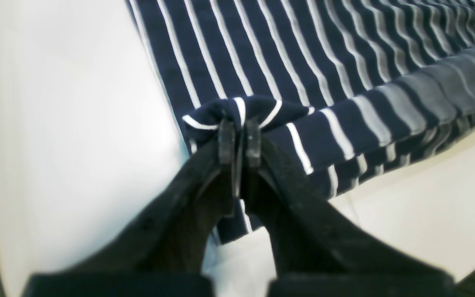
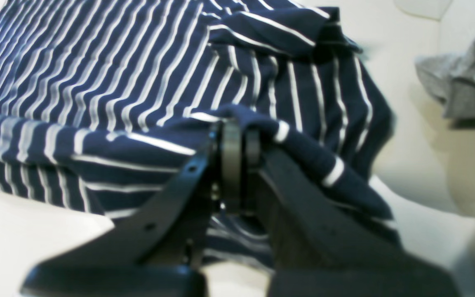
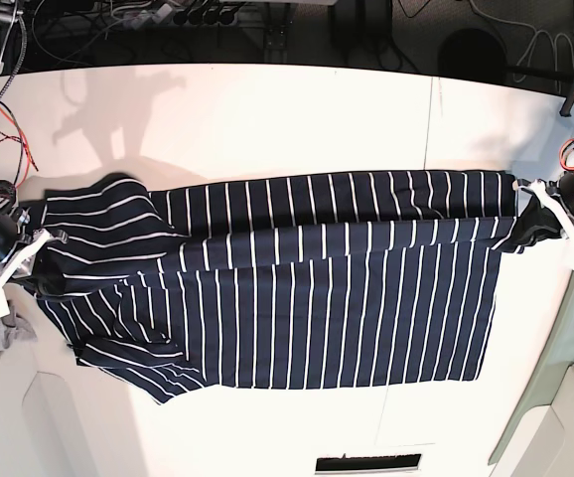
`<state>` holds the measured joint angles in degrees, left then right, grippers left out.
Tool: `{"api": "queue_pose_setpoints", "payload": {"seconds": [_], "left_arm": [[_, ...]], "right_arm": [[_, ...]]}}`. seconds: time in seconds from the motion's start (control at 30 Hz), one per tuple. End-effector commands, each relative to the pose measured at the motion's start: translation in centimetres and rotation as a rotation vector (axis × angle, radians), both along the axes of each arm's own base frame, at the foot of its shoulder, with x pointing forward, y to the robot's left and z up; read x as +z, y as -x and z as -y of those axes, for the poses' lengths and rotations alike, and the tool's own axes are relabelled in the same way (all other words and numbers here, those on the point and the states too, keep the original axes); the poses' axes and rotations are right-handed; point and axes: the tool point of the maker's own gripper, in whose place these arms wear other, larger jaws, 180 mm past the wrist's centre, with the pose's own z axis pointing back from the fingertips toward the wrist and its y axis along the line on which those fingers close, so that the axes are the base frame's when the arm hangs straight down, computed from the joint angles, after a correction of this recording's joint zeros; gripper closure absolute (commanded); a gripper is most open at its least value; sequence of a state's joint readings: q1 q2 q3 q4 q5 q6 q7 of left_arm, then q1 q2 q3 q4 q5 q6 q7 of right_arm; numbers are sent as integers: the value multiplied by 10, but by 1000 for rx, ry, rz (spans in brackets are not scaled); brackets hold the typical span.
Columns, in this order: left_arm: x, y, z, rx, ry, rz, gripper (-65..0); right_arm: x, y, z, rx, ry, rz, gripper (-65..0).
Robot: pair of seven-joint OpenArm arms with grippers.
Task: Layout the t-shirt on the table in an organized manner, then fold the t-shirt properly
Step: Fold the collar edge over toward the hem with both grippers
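- Spreading the shirt [image 3: 307,298] is the step in hand: it lies across the middle of the table [image 3: 267,109], stretched lengthwise between the two arms, hem end toward the left gripper [image 1: 240,123] and sleeve end toward the right gripper [image 2: 237,136].
- The upper long edge is lifted and doubled over the body; the lower part rests flat on the tabletop.
- The sleeve end is bunched, with creases and one sleeve [image 3: 133,363] crumpled under at the lower corner.
- Left gripper: jaws clamped on a pinch of fabric at the corner of the shirt.
- Right gripper: jaws likewise closed tight on a fold of fabric near the sleeve.
- Keep equal tension at both ends; uneven pull would likely skew the stripes and drag the flat part sideways.
- Lower both held edges together and away from the folded-over band, so the doubled layer opens out instead of settling as a crease.
- Release only once the fabric rests on the table; an early drop would probably let the sleeve end collapse again.
- Keep clear of the grey cloth [image 2: 464,78] lying near the right gripper.
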<state>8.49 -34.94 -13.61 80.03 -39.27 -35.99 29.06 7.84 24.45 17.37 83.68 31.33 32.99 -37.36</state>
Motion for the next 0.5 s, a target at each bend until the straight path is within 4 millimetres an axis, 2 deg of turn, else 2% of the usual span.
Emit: {"api": "queue_pose_setpoints", "payload": {"seconds": [0.0, 0.17, 0.37, 0.47], "left_arm": [[11, -12, -5, 2, -5, 40, 0], [-7, -25, -7, 12, 2, 7, 0], [-25, -36, -13, 66, 43, -20, 0], [-32, -32, -14, 74, 47, -53, 0]], "right_arm": [[17, -14, 7, -12, -2, 53, 0], [7, -32, 19, -69, -62, 48, 0], [-18, -27, 20, -103, -119, -9, -11], [-25, -26, 19, -114, -135, -21, -195]]}}
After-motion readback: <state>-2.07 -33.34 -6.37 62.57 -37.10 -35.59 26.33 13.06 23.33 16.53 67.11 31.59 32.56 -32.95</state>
